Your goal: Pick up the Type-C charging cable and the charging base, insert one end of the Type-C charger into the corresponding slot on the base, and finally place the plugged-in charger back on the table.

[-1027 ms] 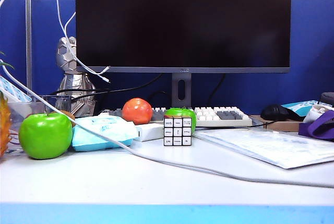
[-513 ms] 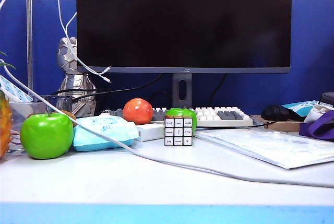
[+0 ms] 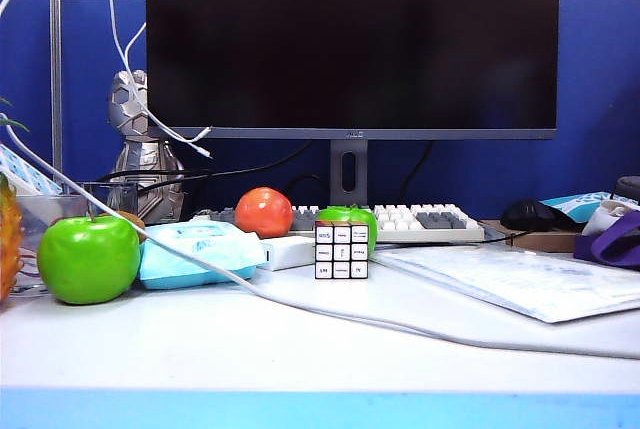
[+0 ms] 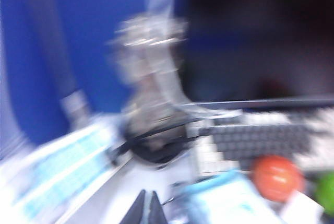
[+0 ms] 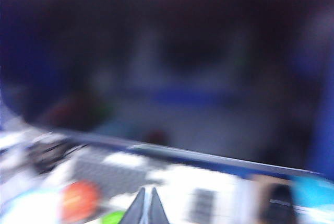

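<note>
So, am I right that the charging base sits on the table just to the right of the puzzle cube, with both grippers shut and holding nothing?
Not quite: the exterior view shows the charging base on the table just to the left of the puzzle cube, beside the wipes pack. The rest holds: the left gripper and right gripper are shut and hold nothing.

two green apples [image 3: 88,259], one orange [image 3: 263,212], one puzzle cube [image 3: 341,250]

You see a glossy green apple [image 3: 88,258], a light-blue wipes pack [image 3: 195,252], and a black-gridded white puzzle cube [image 3: 341,249].
</note>
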